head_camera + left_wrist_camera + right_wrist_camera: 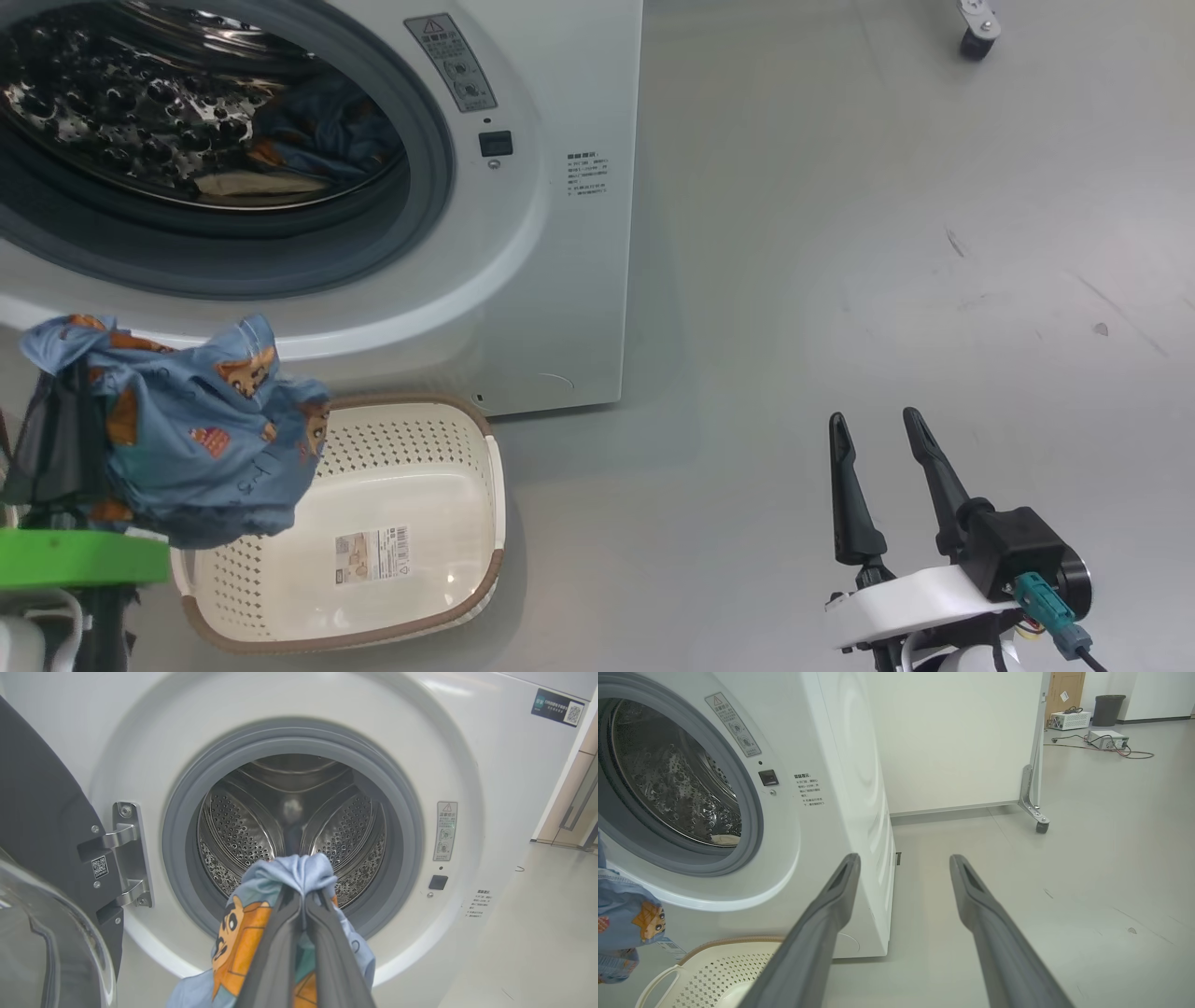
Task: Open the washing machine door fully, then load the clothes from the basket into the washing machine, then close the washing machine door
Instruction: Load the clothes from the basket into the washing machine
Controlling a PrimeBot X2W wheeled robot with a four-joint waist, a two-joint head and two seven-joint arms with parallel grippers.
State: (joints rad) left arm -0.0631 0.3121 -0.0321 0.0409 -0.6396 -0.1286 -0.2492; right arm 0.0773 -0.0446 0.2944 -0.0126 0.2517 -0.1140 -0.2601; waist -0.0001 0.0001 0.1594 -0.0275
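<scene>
The washing machine (560,280) stands with its door (42,826) swung open to the left in the left wrist view. Some blue and pale clothes (327,140) lie in the steel drum (243,826). My left gripper (304,893) is shut on a bunched light blue cloth with orange figures (196,429), held in front of the drum opening and above the basket's left end. The cream basket (457,467) sits on the floor below the machine, with just its label inside. My right gripper (878,429) hovers open over bare floor to the right, holding nothing.
Grey floor (887,233) spreads right of the machine. A white wheeled partition (962,742) stands behind it, one caster (1042,825) on the floor. Far back are equipment boxes (1106,739), cables and a dark bin (1108,709).
</scene>
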